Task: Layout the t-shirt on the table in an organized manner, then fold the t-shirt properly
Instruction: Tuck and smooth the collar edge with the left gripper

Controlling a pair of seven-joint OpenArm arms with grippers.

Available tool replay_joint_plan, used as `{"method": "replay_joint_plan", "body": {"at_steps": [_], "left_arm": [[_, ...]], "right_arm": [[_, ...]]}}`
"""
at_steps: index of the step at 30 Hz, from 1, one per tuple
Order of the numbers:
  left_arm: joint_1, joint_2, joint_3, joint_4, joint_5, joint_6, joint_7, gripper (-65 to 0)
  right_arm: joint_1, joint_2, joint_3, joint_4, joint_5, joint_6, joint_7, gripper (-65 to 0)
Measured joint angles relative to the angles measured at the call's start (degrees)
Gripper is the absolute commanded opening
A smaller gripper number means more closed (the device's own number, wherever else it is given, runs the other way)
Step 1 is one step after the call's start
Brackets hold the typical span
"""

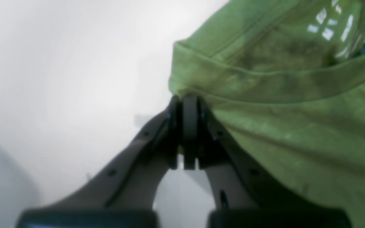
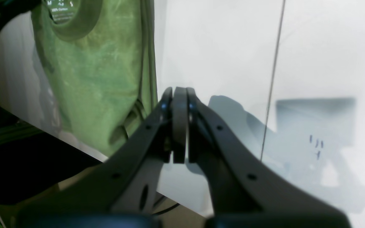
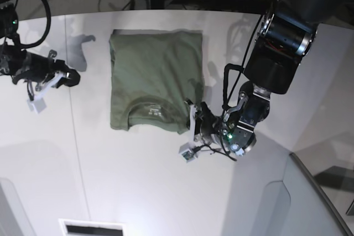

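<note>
The t-shirt (image 3: 152, 78) lies flat on the white worktop (image 3: 138, 175), already folded to a narrow rectangle whose long axis runs from the far edge to the collar at the near end. The left tool (image 3: 192, 115) sits at the shirt's near corner beside the collar, pinched closed on the fabric edge. The right tool (image 3: 71, 75), closed and empty, hangs well apart on the opposite side. Judgement: the left arm is nearer for the next fold.
</note>
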Motion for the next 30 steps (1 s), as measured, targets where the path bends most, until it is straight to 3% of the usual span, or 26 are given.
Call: {"method": "replay_joint_plan", "body": {"at_steps": [12,15,19,26,30], "left_arm": [[-1.07,1.25,0.20,0.76,0.59,0.02,0.17,-64.5],[-1.14,1.05,0.17,0.76,0.66,0.02,0.20,-48.9],[-2.32,0.92,0.15,0.76,0.81,0.07,0.17,-38.7],[-3.65,0.46,-0.52,3.63,0.48,0.37,1.01,-37.5],[0.24,0.85,-0.79,17.42,0.20,0.35,8.22,-37.8]], "right_arm": [[0.15,0.00,0.00,0.00,-0.02,0.00,-0.02,-65.0],[0.17,0.00,0.00,0.00,0.00,0.00,0.00,-65.0],[0.17,0.00,0.00,0.00,-0.02,0.00,-0.02,-65.0],[0.17,0.00,0.00,0.00,0.04,0.02,-0.04,-65.0],[0.39,-0.04,0.00,0.11,-0.02,0.04,-2.97,-65.0]]}}
